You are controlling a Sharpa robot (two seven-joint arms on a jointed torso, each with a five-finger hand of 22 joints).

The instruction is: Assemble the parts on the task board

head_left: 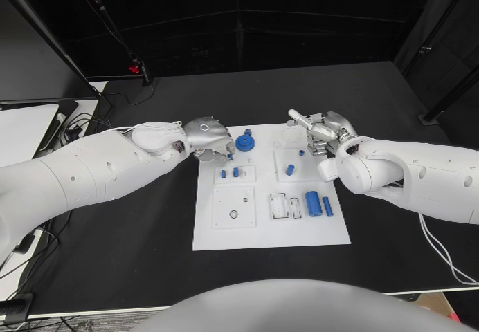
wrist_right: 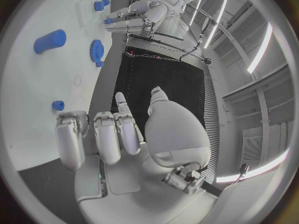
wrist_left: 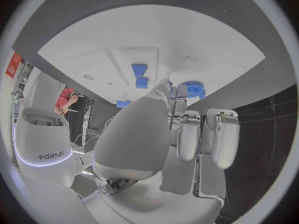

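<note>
The left hand (head_left: 208,138) hovers at the far left corner of the white task board (head_left: 269,232), and the blue gear (head_left: 243,144) lies just beside it on the board's far edge, toward the board's middle from the fingers (wrist_left: 182,115); this hand is plainly the nearer of the two to the gear. The gear lies flat, its axis upright, so it has no long side to line up with, and I judge the coming move a short reach toward the board's middle and down onto it. The right hand (head_left: 321,131) hangs over the board's far right corner, well apart from the gear, with nothing in it. In the left wrist view the fingers lie side by side, roughly straight, pointing at the gear (wrist_left: 194,88), and pinch a small blue part with the thumb; whether the tips touch the gear I cannot tell. The right wrist view shows the right hand's fingers (wrist_right: 102,134) loosely together and empty, and it catches what the left wrist view lacks: the blue cylinder (wrist_right: 50,41) lying on its side on the board, which sits on the black counter (head_left: 120,235).
</note>
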